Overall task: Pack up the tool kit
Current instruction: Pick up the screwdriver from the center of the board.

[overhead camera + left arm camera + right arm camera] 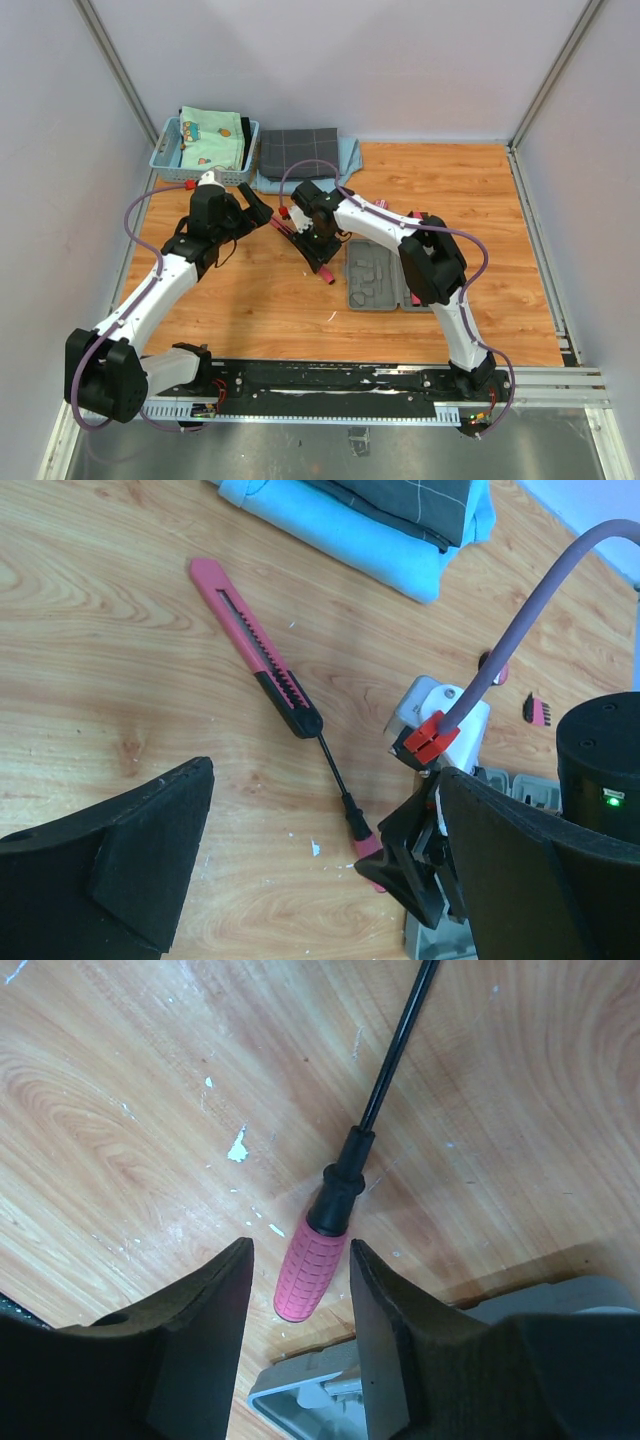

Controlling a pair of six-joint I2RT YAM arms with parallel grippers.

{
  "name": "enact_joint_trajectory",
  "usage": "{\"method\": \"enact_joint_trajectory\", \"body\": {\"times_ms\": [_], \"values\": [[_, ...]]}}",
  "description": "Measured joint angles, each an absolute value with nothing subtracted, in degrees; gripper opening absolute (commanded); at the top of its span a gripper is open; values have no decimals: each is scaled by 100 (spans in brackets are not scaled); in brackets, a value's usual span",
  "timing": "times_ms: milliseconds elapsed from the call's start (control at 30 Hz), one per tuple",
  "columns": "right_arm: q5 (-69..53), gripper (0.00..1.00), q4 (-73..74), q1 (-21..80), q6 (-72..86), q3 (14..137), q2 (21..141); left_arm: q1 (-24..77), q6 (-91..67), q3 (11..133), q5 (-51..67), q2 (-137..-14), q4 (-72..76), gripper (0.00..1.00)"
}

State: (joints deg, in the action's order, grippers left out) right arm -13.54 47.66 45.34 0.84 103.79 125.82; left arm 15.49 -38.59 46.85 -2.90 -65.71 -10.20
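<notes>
The grey tool kit case [368,277] lies open on the wooden table, right of centre. A pink-handled screwdriver [311,1273] lies beside its left edge, with its black shaft pointing away. My right gripper [300,1250] is open and low over the table, straddling the pink handle with a gap on each side. A pink-and-black knife [254,650] lies just beyond the screwdriver's tip [324,742]. My left gripper [325,770] hovers wide open to the left of these tools, holding nothing. From above, the right gripper [322,252] sits at the case's left edge and the left gripper [256,212] beside the knife [285,222].
A light blue basket [165,158] holding folded cloth stands at the back left. Next to it lies a dark grey checked cloth [298,152] on a light blue cloth [350,540]. A small pink-and-black piece [537,710] lies on the table beyond the right gripper.
</notes>
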Motion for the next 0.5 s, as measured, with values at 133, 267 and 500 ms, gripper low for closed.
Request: {"method": "enact_joint_trajectory", "body": {"times_ms": [133, 267, 500], "values": [[-1424, 47, 4775, 4534, 121, 10366, 12643, 1549, -3859, 4685, -290, -6571, -1020, 99], [-1361, 47, 4803, 4521, 128, 10521, 12916, 1549, -3859, 4685, -290, -6560, -1022, 99], [-1109, 6, 4884, 4436, 89, 11332, 13395, 1544, -3833, 4685, -294, -6469, -1035, 99]]}}
